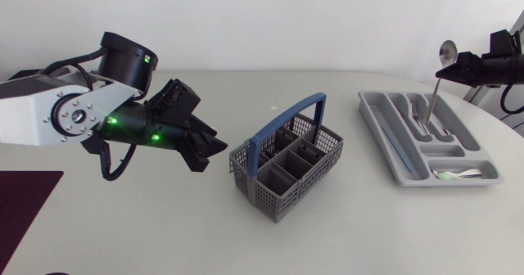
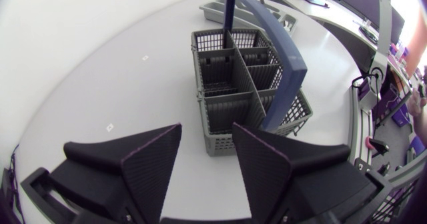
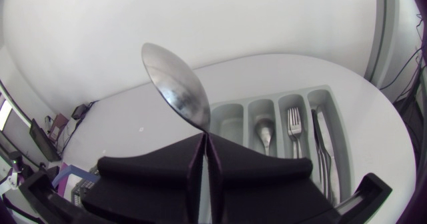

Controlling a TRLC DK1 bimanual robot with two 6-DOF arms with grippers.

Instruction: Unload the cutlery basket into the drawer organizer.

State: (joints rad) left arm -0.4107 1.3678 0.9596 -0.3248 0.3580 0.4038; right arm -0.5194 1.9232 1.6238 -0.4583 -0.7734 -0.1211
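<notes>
The grey cutlery basket [image 1: 286, 167] with a blue handle [image 1: 296, 115] stands mid-table; its compartments [image 2: 227, 74] show no cutlery. My left gripper [image 1: 206, 150] hovers just left of it, open, fingers [image 2: 152, 164] empty and pointing at the basket [image 2: 248, 84]. The grey drawer organizer [image 1: 407, 175] lies at the right. Above its middle slots my right gripper [image 1: 460, 66] is shut on a spoon [image 1: 438, 83], bowl [image 3: 177, 94] upward, handle hanging toward the organizer. In the right wrist view the gripper [image 3: 205, 143] pinches the spoon's neck over the organizer [image 3: 230, 111].
The organizer holds a spoon [image 3: 263, 131], a fork [image 3: 295, 124] and knives [image 3: 321, 141] in separate slots, a thin blue piece [image 1: 394, 144] in its left slot and a small spoon [image 1: 455, 173] in the front one. A dark red mat [image 1: 20, 205] lies at the table's left edge.
</notes>
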